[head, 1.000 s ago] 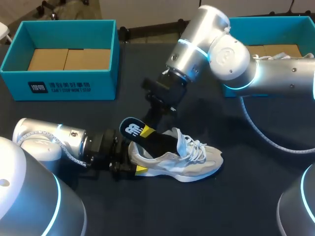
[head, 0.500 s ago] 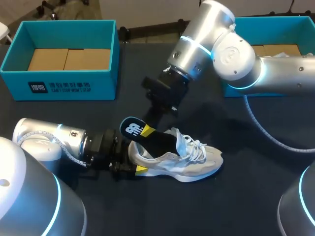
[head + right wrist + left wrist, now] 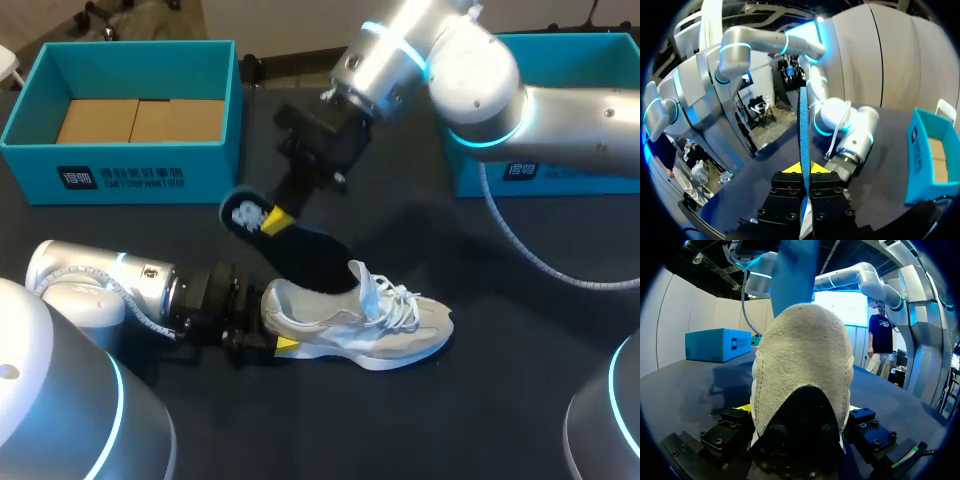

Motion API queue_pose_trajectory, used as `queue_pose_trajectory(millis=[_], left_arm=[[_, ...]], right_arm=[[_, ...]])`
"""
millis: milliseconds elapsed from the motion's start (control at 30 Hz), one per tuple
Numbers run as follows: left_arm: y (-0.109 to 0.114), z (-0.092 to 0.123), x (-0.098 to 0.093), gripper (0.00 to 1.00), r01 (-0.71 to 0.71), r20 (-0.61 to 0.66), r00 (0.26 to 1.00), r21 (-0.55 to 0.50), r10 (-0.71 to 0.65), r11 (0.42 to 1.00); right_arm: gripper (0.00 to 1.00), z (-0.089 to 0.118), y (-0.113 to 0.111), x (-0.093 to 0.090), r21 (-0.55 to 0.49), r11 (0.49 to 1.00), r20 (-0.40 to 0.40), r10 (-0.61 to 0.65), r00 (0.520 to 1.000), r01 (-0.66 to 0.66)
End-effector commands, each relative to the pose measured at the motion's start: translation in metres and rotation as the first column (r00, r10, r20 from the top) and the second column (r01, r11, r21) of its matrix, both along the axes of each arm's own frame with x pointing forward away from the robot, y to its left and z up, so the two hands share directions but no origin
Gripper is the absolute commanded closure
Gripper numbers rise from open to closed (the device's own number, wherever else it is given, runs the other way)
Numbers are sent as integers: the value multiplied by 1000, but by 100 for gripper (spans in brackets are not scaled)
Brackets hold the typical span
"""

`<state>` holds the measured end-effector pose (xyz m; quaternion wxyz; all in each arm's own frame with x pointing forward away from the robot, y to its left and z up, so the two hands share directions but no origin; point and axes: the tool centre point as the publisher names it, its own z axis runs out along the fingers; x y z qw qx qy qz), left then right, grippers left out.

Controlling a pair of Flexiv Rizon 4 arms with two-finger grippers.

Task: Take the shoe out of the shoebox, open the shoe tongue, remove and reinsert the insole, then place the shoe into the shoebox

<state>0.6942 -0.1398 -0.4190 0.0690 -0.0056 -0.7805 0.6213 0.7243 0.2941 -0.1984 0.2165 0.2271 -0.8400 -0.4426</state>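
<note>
Grey shoe: on its sole on the table, heel clamped in my left gripper.
Insole: slanting up over the shoe's opening, pinched by my right gripper.

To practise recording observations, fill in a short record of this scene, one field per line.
shoe: grey, upright on the table
left gripper: shut on the shoe's heel
insole: dark, tilted, lower end at shoe's opening
right gripper: shut on insole's upper end
boxes: left box, right box, both teal, open
</note>
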Motion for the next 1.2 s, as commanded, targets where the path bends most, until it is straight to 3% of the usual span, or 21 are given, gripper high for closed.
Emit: queue_pose_trajectory(millis=[33, 367, 433, 600, 700, 900, 1033, 1200], left_arm=[[-1, 0, 0, 100, 0, 0, 1000, 2, 0, 1000], [-1, 0, 0, 100, 0, 0, 1000, 2, 0, 1000], [-1, 0, 0, 100, 0, 0, 1000, 2, 0, 1000], [-1, 0, 0, 100, 0, 0, 1000, 2, 0, 1000], [-1, 0, 0, 100, 0, 0, 1000, 2, 0, 1000], [-1, 0, 0, 100, 0, 0, 1000, 2, 0, 1000], [-1, 0, 0, 100, 0, 0, 1000, 2, 0, 1000], [-1, 0, 0, 100, 0, 0, 1000, 2, 0, 1000]], right_arm=[[100, 17, -19, 2, 77, 997, 36, 23, 999, -26], [100, 17, -19, 2, 77, 997, 36, 23, 999, -26], [100, 14, -1, 9, 76, 995, -1, 57, 998, -57], [100, 47, 9, 21, 66, 997, -24, 42, 999, -40], [100, 68, 2, 20, 104, 994, -27, 25, 999, -22], [100, 116, -30, 12, 263, 961, -107, -54, 993, 81], [100, 134, -62, -1, 355, 922, -149, -108, 983, 155], [100, 134, -62, -1, 355, 922, -149, -108, 983, 155]])
